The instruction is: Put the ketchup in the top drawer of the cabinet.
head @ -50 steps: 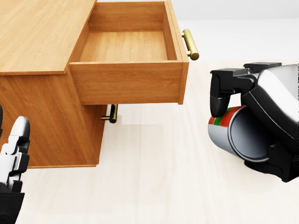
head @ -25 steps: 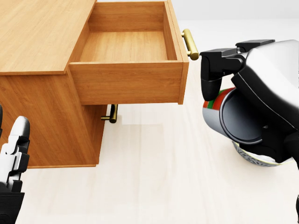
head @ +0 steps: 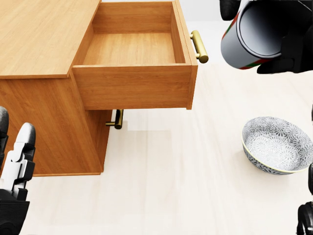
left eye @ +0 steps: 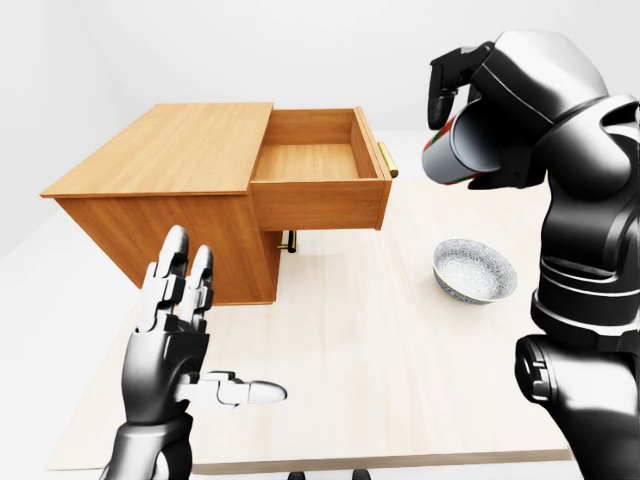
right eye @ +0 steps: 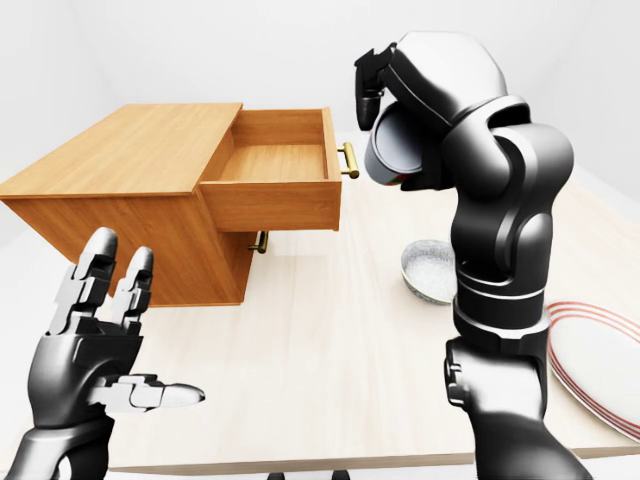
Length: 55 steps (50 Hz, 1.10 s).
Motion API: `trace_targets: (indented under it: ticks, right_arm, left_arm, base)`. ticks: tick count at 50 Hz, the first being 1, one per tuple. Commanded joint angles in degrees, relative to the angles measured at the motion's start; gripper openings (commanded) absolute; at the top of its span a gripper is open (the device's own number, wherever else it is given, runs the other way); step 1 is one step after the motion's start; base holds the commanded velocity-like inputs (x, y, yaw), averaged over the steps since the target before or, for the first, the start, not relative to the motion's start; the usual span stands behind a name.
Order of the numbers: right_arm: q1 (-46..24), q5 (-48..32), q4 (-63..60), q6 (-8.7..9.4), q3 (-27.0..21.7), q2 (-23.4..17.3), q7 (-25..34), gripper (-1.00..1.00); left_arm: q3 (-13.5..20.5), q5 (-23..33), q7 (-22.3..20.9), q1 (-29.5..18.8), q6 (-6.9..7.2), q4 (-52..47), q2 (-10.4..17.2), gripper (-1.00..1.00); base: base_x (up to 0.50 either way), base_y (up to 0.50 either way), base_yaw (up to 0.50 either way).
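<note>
Nearest the camera in the left-eye view, the left hand [left eye: 185, 345] stands with its fingers spread and pointing up and its thumb sticking out to the right, gripping nothing, above the near edge of the pale table [left eye: 380, 350]. Farther up the table, a patterned bowl [head: 277, 143] sits right of the cabinet [left eye: 170, 195], well apart from it. In the right-eye view a plate [right eye: 600, 360] with a red rim lies at the right edge. The cabinet's top drawer [head: 134, 54] is pulled fully open, and its brass handle [head: 199, 46] faces right in the head view. Just right of that handle, and above the level of the drawer, the right hand [left eye: 480, 100] is clenched around the ketchup [head: 252, 36], a can-like container with red and green bands. It lies tilted, its long axis running roughly toward the camera, with its dark round end facing the head view and angled down to the left.
</note>
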Motion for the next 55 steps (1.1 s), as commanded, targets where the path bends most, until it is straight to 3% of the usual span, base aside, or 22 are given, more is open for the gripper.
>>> trace_targets:
  ticks: [1, 14, 24, 55]
  right_arm:
    - [-13.16, 3.21, 19.07, 0.0, -0.11, 0.02, 0.0, -1.0]
    - [-33.54, 10.57, 54.51, 0.0, 1.47, 0.81, 0.0, -1.0]
    - [-42.28, 14.73, 72.35, 0.0, 1.81, 2.18, 0.0, -1.0]
    - [-48.15, 15.46, 85.25, 0.0, 2.81, 6.02, 0.0, -1.0]
  left_arm:
    - [-0.51, 0.37, 0.37, -0.1, 0.0, 0.68, 0.25, 1.0]
    - [-0.07, -0.23, 0.28, -0.04, 0.0, 0.07, 0.37, 1.0]
    - [-0.41, 0.37, 0.24, -0.24, 0.0, 0.71, 0.18, 1.0]
    - [-1.38, 0.76, 0.9, -0.26, 0.0, 1.76, 0.77, 1.0]
  base:
    - [0.0, 0.0, 0.0]
    - [0.0, 0.0, 0.0]
    - [0.0, 0.0, 0.0]
    - [0.0, 0.0, 0.0]
